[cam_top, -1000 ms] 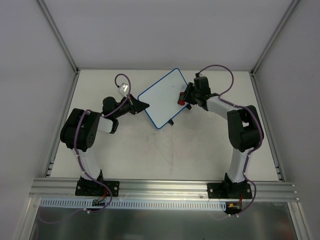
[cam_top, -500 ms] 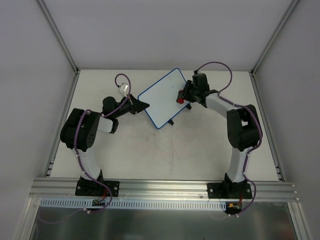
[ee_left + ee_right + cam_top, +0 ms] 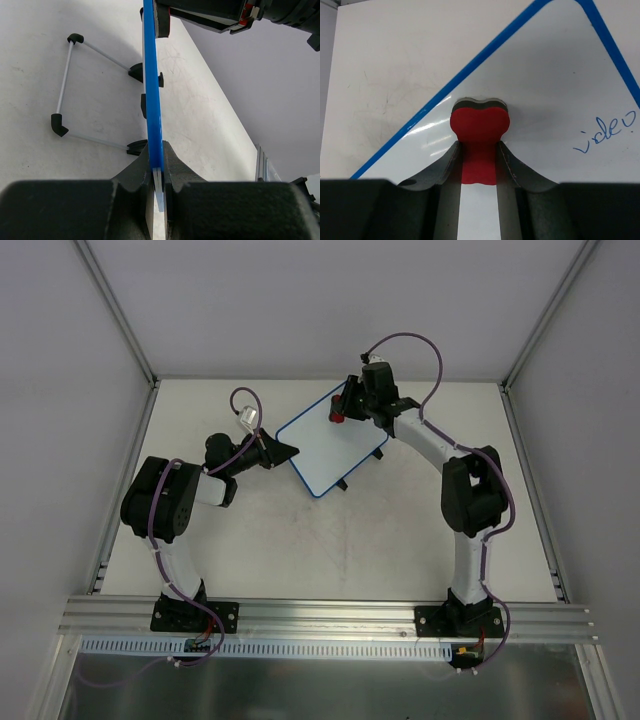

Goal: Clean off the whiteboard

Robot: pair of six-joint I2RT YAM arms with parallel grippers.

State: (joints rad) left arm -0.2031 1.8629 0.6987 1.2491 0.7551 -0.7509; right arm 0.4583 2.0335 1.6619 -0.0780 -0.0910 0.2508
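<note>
The whiteboard, white with a blue rim, lies tilted at the back middle of the table. My left gripper is shut on its left edge; in the left wrist view the blue rim runs edge-on between the closed left gripper. My right gripper is shut on the red eraser over the board's far corner. In the right wrist view the eraser rests on the whiteboard, held by the right gripper near the rim. Blue handwriting shows to the right.
Two black feet stick out from the board's near right edge. A thin wire stand with black corners lies on the table under the board. Grey walls and metal posts close the table's back and sides.
My right gripper has carried the eraser from the board's right side up and to the left, to the far corner. The left gripper and the board have stayed put.
</note>
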